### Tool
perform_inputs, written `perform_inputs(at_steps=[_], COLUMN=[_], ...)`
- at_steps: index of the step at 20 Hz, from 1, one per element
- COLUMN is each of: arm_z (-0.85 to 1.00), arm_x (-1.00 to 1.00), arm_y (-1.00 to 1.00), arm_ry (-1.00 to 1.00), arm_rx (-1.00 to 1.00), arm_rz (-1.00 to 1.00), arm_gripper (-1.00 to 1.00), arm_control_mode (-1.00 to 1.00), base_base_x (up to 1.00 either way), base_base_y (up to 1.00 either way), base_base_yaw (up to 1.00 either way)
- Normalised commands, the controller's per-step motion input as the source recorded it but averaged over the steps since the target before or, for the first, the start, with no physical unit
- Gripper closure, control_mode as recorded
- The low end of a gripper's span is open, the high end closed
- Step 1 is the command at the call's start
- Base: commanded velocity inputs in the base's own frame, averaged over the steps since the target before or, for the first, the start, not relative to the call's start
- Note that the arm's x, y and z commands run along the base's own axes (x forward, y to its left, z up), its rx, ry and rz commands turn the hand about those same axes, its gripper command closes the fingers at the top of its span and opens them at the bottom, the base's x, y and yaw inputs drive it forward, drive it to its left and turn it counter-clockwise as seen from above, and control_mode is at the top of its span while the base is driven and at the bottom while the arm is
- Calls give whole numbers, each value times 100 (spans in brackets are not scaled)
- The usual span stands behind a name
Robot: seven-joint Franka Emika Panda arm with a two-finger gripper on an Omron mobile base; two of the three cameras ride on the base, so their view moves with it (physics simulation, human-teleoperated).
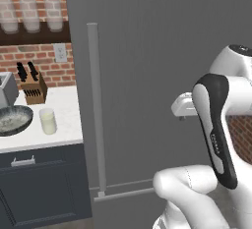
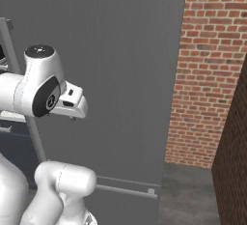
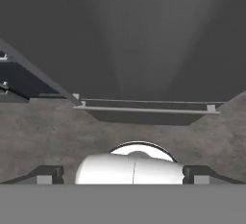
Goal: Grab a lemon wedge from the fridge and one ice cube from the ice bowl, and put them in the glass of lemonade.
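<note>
The fridge (image 1: 157,71) fills the middle of the left base view, its dark grey door closed and its long vertical bar handle (image 1: 96,110) at the door's left edge. The lemon wedge is hidden. On the white counter (image 1: 66,110) to the left sit the ice bowl (image 1: 14,120) and, just right of it, the glass of lemonade (image 1: 47,121). My gripper (image 3: 123,175) points down along the fridge door (image 3: 144,35), a short way in front of it. Its fingertips (image 3: 45,174) stand wide apart, open, with nothing between them.
A knife block (image 1: 33,88) and a silver toaster (image 1: 6,89) stand at the back of the counter. Three frosted glasses (image 1: 30,12) sit on a shelf above. A brick wall (image 2: 212,74) rises right of the fridge. A low horizontal bar (image 3: 144,108) crosses the fridge's base.
</note>
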Motion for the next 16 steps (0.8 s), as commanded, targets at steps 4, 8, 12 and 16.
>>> perform_inputs(at_steps=[4, 8, 12, 16], arm_z=[0, 0, 0, 0], arm_x=[-9, 0, 0, 0], arm_y=[0, 0, 0, 0], arm_ry=[-1, 0, 0, 0], arm_rx=[0, 0, 0, 0], arm_rz=[0, 0, 0, 0], arm_gripper=[-100, -100, -100, -100], arm_control_mode=[100, 100, 100, 100], base_base_x=[-35, -44, -9, 0], base_base_y=[18, 63, 57, 60], base_base_yaw=[0, 1, 4, 2])
